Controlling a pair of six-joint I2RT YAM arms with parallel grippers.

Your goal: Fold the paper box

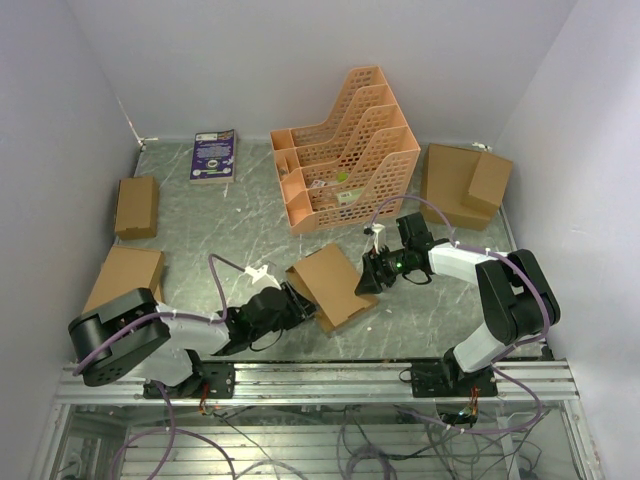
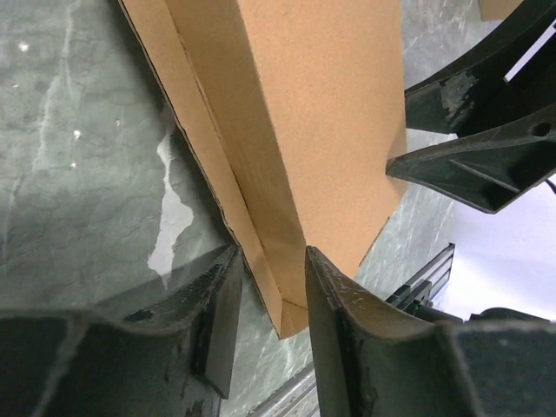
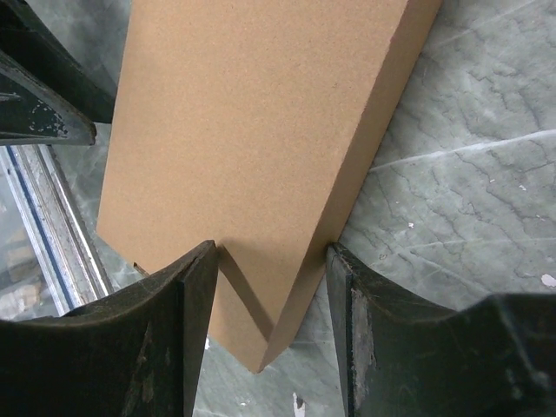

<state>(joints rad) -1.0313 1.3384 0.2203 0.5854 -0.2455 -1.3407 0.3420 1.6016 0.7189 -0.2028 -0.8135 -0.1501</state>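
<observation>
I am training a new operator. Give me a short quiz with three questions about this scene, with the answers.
1. True or false: the orange file rack stands behind the paper box, nearer the back wall.
2. The fingers of the right gripper are: A) on either side of a corner of the paper box; B) on the file rack; C) around nothing.
3. What lies flat to the left of the file rack, at the back?
Key: 1 true; 2 A; 3 a book.
</observation>
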